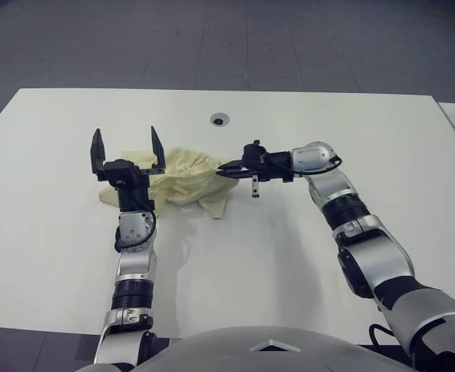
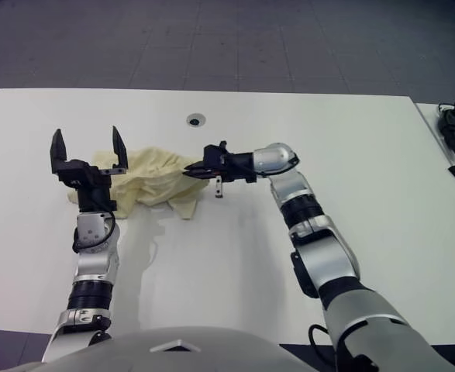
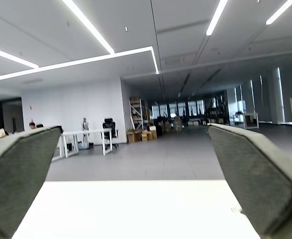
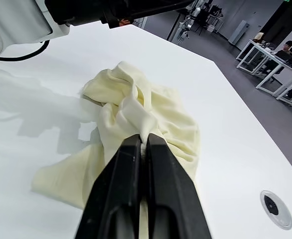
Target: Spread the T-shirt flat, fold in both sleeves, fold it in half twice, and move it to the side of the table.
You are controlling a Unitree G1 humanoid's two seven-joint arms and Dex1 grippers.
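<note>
Pale yellow cloth, count one: the T-shirt point(image 1: 182, 182) lies crumpled in a bunched heap on the white table point(image 1: 328, 256), left of the table's middle and toward the far half, not spread flat. Grippers, count two, two fingers each. The right gripper point(image 1: 222, 170) comes in level from the right and meets the heap's right edge; its dark fingers are pressed together on a ridge of cloth. The left gripper point(image 1: 125, 136) stands at the heap's left side with its fingers pointing up and spread wide, nothing between them; its wrist overlaps the near-left part of the cloth in the head views, and I cannot tell whether it touches. Cable port, count one: a small round grommet point(image 1: 219, 118) is set in the table beyond the shirt, apart from it. The right wrist view adds the pinch itself: the two black fingers point(image 4: 123, 169) lie side by side with a thin fold of cloth caught at their tips, the rest of the shirt fanning out in wrinkles beyond, and the left arm's pale housing past the heap. The left wrist view adds the two grey pads point(image 3: 21, 169) well apart at either side, with bare tabletop and the room beyond between them.
</note>
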